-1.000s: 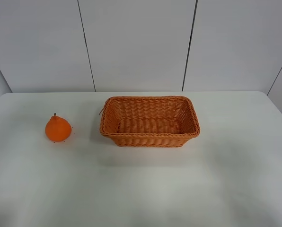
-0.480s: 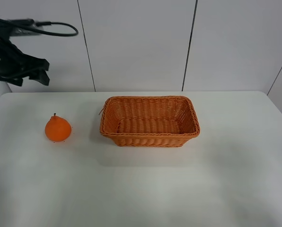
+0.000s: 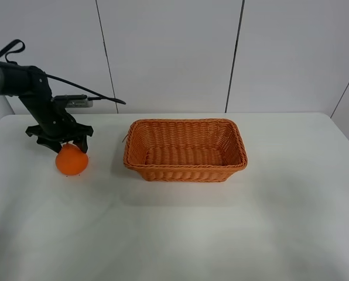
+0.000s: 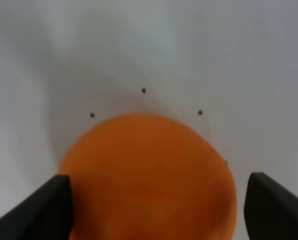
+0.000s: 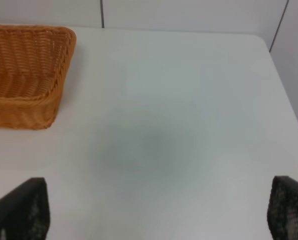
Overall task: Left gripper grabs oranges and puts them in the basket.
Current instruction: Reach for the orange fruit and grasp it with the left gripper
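The orange [image 3: 72,161] sits on the white table at the left, its knob hidden under my left gripper [image 3: 61,142]. The black claw is lowered onto the fruit's top with its fingers spread on either side. In the left wrist view the orange [image 4: 149,165] fills the space between the two black fingertips [image 4: 39,210], and the gripper [image 4: 156,212] is open around it, not closed. The wicker basket [image 3: 186,170] stands empty to the right of the fruit. My right gripper [image 5: 154,215] is open above bare table, and the basket [image 5: 24,107] lies off to one side.
The white table [image 3: 221,234] has a rounded right edge, and grey wall panels rise behind it. The left arm's black cable [image 3: 86,91] trails above the table's back left.
The left arm came into view at the upper left, then swung down and right until its open claw sits over the orange. The orange and basket have not moved.
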